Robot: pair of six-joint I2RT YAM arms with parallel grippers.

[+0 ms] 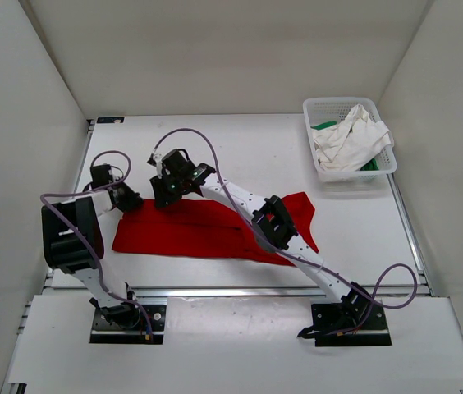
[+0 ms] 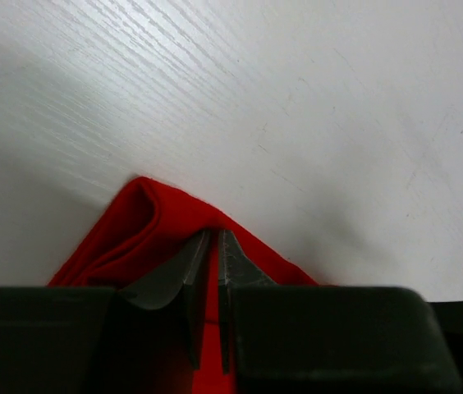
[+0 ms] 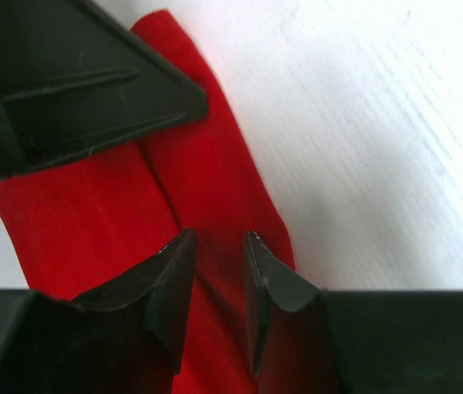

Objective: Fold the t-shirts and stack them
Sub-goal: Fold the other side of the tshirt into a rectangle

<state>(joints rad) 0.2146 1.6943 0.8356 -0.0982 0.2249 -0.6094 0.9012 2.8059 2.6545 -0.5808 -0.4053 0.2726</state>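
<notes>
- The red t-shirt (image 1: 190, 234) lies spread on the near-left part of the table (image 1: 281, 156). Its long axis runs left to right, roughly parallel to the near edge. It looks doubled into a long band, though I cannot count the layers.
- The left gripper (image 1: 126, 199) sits at the cloth's far-left corner, clenched on a folded lip of red. In its wrist view the fingers (image 2: 172, 277) pinch a thin ridge of cloth with barely a gap.
- The right gripper (image 1: 168, 190) is just beside it to the right, on the same far edge, and released. Its jaws stand apart over the red fabric, with cloth beneath them and nothing pinched between.
- From both grippers the bulk of the shirt stretches away to the right and toward the near edge — the coming move turns on that. The right arm reaches diagonally across the band, so the left arm is the nearer one to this end.
- My judgement is that a fold across the long axis means carrying this left end rightward over the rest. The right gripper would need a hold on the far edge for that — otherwise the corner travels alone and the hem skews.
- The off-white t-shirt (image 1: 348, 141) and the green t-shirt (image 1: 323, 126) sit bunched in the basket (image 1: 309, 111) at the far-right corner, well apart from the work. The green one is mostly buried.
</notes>
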